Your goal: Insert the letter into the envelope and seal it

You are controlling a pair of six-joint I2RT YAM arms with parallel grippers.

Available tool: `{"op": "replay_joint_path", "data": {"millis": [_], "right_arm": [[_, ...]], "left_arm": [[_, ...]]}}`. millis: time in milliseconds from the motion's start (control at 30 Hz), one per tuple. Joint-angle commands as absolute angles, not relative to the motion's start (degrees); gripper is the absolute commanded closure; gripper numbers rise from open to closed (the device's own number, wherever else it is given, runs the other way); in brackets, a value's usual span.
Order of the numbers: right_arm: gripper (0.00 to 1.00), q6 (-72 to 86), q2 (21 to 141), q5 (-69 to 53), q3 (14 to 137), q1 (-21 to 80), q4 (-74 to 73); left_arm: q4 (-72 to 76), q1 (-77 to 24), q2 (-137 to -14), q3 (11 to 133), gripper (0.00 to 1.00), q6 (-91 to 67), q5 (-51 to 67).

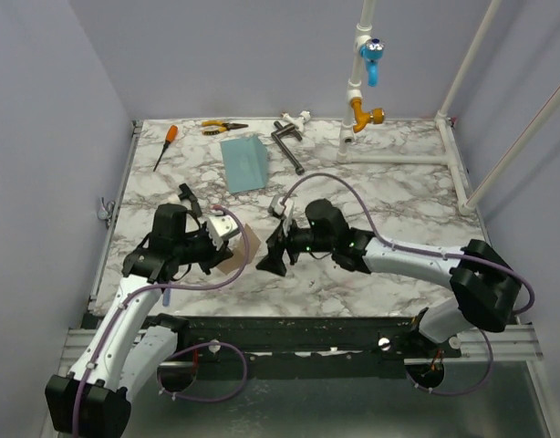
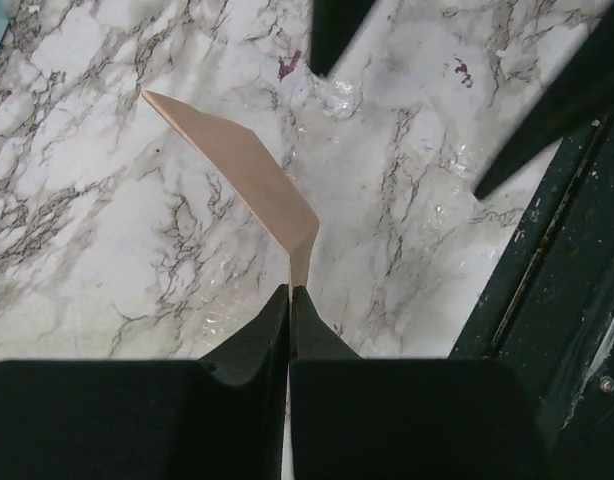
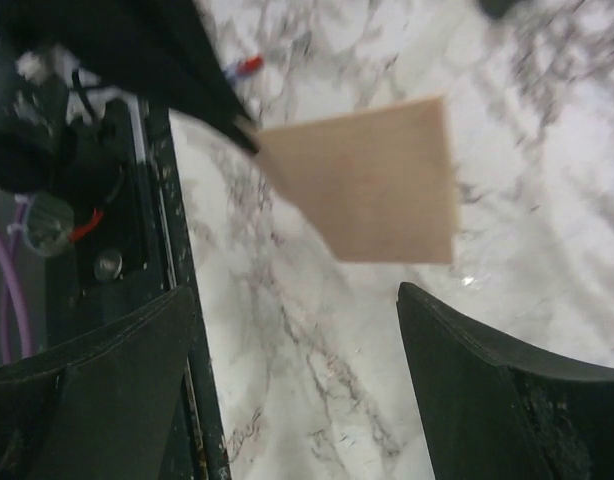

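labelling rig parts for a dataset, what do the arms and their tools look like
Both the left arm and right arm have white link shells and bulky black joint housings, with a thin purple cable looping along each. The left tool and right tool have matte black, wedge-shaped fingers. No markings are legible.

we can read no text, label, brand or number in any of our views. the letter [image 3: 372, 185] shows us only a plain peach face, and the envelope [image 1: 243, 162] a plain teal one.
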State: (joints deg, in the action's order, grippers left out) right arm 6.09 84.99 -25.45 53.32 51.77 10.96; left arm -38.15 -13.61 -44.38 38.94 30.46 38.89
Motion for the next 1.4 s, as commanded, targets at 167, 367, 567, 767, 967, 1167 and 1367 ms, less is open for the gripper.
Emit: {"op": "replay_joint_path", "data": {"millis": [167,367,567,767,967,1167,1367], "right_arm": [[0.11,6.3,94.6,-19.8,43.0,55.8,41.1],[0.00,7.6,102.9,-20.6,44.8,55.8,46.3],[0.00,8.9,107.2,-22.2,46.4,55.9,52.0],[0.01,8.1,111.6,-24.1,50.0,56.9,51.1],[0.20,7.7,111.6,-27.0,50.6,57.0,49.7],[0.67,8.2,111.3,-31.7,51.0,57.0,48.9],[0.99,5.6,107.1,-32.6,49.9,57.0,44.4]], "left_arm": [[-34.4,-14.2,-51.3,36.2,1.00,36.3,36.5],[-34.3,-14.8,-52.1,35.4,1.00,38.1,39.9],[-34.1,-16.3,-51.0,34.1,1.00,40.2,42.3],[-33.1,-17.1,-51.0,34.5,1.00,39.7,43.4],[-31.8,-17.1,-49.4,35.1,1.00,39.9,42.1],[-31.5,-17.1,-49.4,35.5,1.00,39.1,42.4],[-32.4,-17.1,-47.4,37.5,0.97,36.6,37.4]]}}
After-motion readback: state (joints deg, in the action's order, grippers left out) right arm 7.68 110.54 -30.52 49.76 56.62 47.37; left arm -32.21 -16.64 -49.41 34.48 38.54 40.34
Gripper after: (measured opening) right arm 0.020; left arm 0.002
